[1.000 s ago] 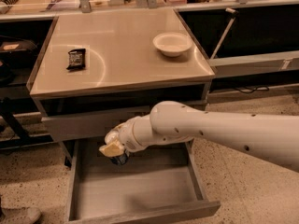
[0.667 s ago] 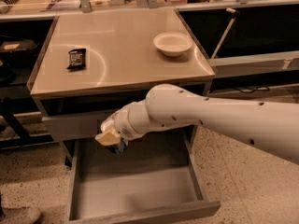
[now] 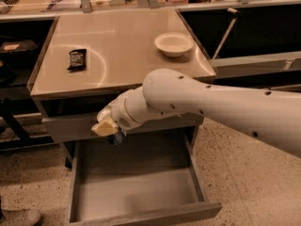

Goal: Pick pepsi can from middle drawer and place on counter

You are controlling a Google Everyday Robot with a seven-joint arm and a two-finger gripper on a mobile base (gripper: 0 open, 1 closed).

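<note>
Change: my gripper point(image 3: 112, 131) has climbed since a second ago, out of the drawer point(image 3: 141, 192) and up level with the grey front point(image 3: 70, 126) above it.
Gripper: clamped on the can point(image 3: 118, 137), which hangs just beneath it, well off the drawer floor.
Can: only a dark blue sliver shows under the pale gripper; the rest is covered.
Edges: the gripper sits just below the counter point(image 3: 122, 46) rim and out in front of it, near the left half of the cabinet.
Room: a broad bare stretch of counter lies between the packet point(image 3: 77, 59) at the left and the bowl point(image 3: 173, 43) at the back right.
Hidden: my arm point(image 3: 211, 107) covers part of the counter's front edge and part of the grey front, then runs off the right side.
</note>
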